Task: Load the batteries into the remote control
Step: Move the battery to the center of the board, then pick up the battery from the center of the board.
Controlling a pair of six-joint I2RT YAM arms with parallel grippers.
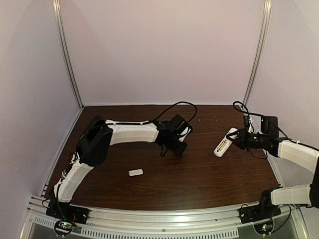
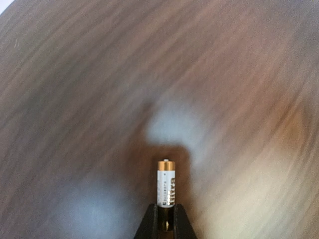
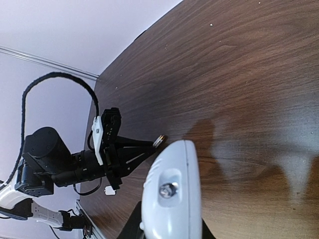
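A battery [image 2: 167, 185] with a gold cap and white label sticks out from between the black fingertips of my left gripper [image 2: 166, 215], which is shut on its lower end just above the wood. From above, that gripper [image 1: 178, 145] hangs over the table's middle. The white remote control [image 1: 223, 143] is held off the table at the right, tilted, with my right gripper [image 1: 240, 140] shut on its far end; a yellowish patch shows on its upper face. In the right wrist view the remote's [image 3: 172, 194] rounded end faces the left gripper [image 3: 155, 143] and its battery [image 3: 160, 141].
A small flat white cover piece [image 1: 135, 172] lies on the dark wooden table [image 1: 199, 179] in front of the left arm, and it also shows as a cover piece [image 3: 109, 190] in the right wrist view. White walls enclose the back and both sides.
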